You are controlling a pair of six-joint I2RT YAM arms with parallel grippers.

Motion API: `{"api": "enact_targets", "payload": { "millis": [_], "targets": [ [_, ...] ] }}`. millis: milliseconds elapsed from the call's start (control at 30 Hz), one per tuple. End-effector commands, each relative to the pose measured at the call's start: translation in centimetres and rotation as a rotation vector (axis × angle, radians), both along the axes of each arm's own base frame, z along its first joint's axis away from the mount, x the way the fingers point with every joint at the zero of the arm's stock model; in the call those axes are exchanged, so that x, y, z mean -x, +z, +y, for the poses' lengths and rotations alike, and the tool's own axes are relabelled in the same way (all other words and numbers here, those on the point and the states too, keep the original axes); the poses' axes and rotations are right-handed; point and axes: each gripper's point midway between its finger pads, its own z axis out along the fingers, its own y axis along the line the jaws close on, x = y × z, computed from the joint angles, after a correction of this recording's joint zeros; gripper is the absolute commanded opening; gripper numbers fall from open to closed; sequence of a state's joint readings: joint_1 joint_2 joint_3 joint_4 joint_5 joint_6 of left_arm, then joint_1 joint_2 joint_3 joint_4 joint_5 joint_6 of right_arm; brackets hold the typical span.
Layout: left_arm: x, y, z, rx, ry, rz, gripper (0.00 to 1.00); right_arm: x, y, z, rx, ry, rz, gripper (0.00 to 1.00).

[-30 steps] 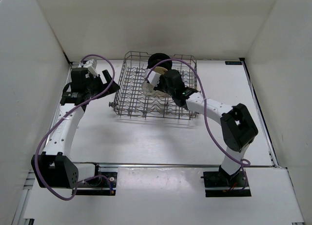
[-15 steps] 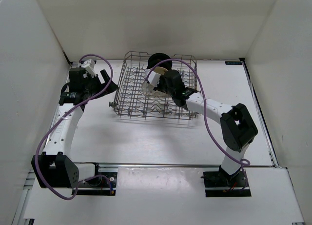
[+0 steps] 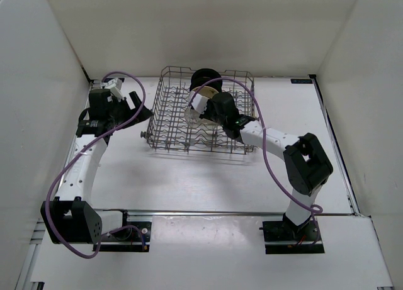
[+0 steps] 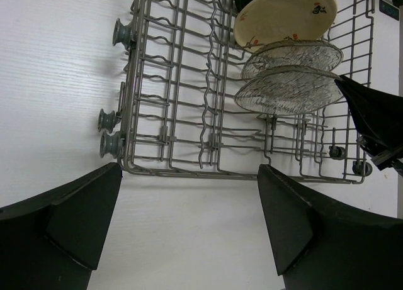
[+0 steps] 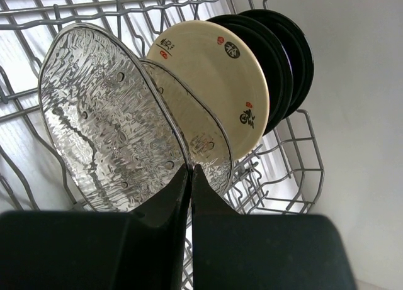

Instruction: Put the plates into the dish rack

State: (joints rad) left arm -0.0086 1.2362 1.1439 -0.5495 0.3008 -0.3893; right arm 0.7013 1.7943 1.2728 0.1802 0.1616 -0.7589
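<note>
The grey wire dish rack (image 3: 169, 123) stands at the back middle of the table. Upright in its tines are black plates (image 5: 286, 57), a cream-tan plate (image 5: 214, 70) and two clear plates. My right gripper (image 5: 190, 170) is inside the rack, shut on the rim of the nearest clear plate (image 5: 101, 114), which stands just in front of the other clear plate (image 5: 204, 145). My left gripper (image 4: 189, 221) is open and empty above bare table, just left of the rack (image 4: 170, 114). The cream plate (image 4: 283, 16) and both clear plates (image 4: 286, 92) show in the left wrist view.
White walls close the table on the left, back and right. The rack's small wheels (image 4: 108, 120) stick out on the side facing my left gripper. My right gripper's dark finger (image 4: 371, 114) shows beside the clear plates. Purple cables (image 3: 252, 92) loop over both arms.
My left gripper has shifted a little to the left and back. My right gripper has stayed in place in the rack with the clear plate.
</note>
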Motion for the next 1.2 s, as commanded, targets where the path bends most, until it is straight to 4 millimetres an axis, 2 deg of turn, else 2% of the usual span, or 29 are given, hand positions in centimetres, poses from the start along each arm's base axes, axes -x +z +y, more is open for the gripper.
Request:
{"api": "enact_targets", "payload": {
  "millis": [0,300,333,467,800,933,1167],
  "targets": [
    [0.5,0.8,0.0,0.001,-0.014,-0.030,1.00,-0.5,0.5,0.2,-0.027,-0.010,-0.031,0.00],
    [0.6,0.4,0.1,-0.004,-0.006,-0.021,1.00,-0.1,-0.4,0.0,-0.037,-0.021,-0.002,0.00],
    [0.6,0.4,0.1,-0.004,-0.006,-0.021,1.00,0.0,-1.3,-0.2,-0.033,-0.035,0.017,0.00],
    [0.6,0.4,0.1,-0.004,-0.006,-0.021,1.00,-0.2,-1.2,0.3,-0.070,-0.060,0.008,0.00],
    [0.7,0.0,0.1,-0.004,-0.006,-0.011,1.00,0.1,-2.5,0.4,-0.121,-0.127,0.036,0.00],
    [0.6,0.0,0.3,-0.009,0.001,-0.011,1.00,0.4,-3.6,-0.1,-0.106,-0.136,0.046,0.00],
    [0.6,0.0,0.3,-0.009,0.001,-0.011,1.00,0.0,-3.9,-1.2,-0.090,-0.202,0.034,0.00]
  ]
}}
